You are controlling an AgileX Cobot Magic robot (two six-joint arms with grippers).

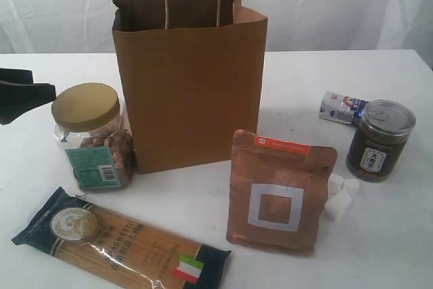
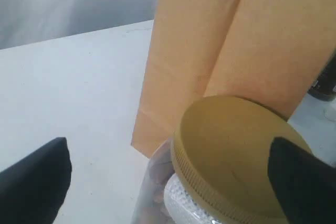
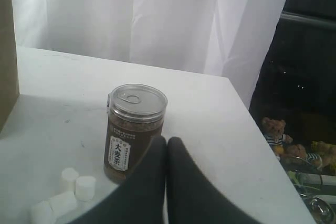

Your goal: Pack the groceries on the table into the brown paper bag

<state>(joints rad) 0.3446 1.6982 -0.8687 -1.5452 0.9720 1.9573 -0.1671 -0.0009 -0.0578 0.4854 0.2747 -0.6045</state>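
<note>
White surface (image 1: 385, 235), curtained backdrop: groceries all outside the brown paper bag (image 1: 193, 86).
Left end effector (image 2: 168, 182) fingers apart at lid height by the nut jar (image 1: 91, 137), likely lining up a grasp; the jar is just beside the bag. Right end effector (image 3: 167, 153) pressed together, empty, near the dark jar (image 3: 134, 129).

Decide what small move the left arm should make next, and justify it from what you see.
Probably ease the left gripper forward until its open fingers straddle the nut jar below its tan lid, before closing. Its jaws stand wide, the jar is only partly between them, and it stands upright on the table beside the brown paper bag.
</note>
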